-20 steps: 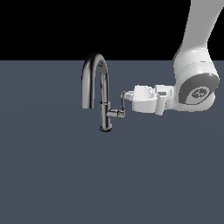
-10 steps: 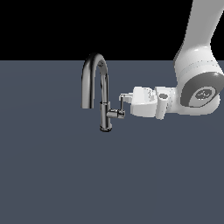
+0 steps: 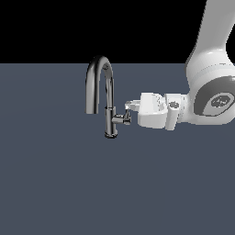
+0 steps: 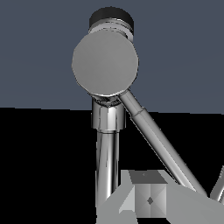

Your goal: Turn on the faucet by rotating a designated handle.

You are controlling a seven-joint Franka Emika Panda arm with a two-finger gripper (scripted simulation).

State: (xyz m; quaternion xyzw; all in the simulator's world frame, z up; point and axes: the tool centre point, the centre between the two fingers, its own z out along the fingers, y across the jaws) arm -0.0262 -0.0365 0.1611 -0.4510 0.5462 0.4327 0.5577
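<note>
Reaching horizontally from the exterior view's right, the white gripper (image 3: 129,107), jaws' state indiscernible, meets the thin chrome lever handle (image 3: 126,114) projecting toward it from the chrome gooseneck faucet (image 3: 109,103) standing on the grey worktop (image 3: 55,183).

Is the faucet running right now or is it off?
Cannot tell for sure. No water shows under the faucet spout in the exterior view. The gripper sits at the handle, whose lever looks tilted in the wrist view.

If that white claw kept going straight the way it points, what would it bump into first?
Most likely the short chrome lever handle on the shiny gooseneck faucet; the white gripper already sits right beside it, though contact is unclear.
</note>
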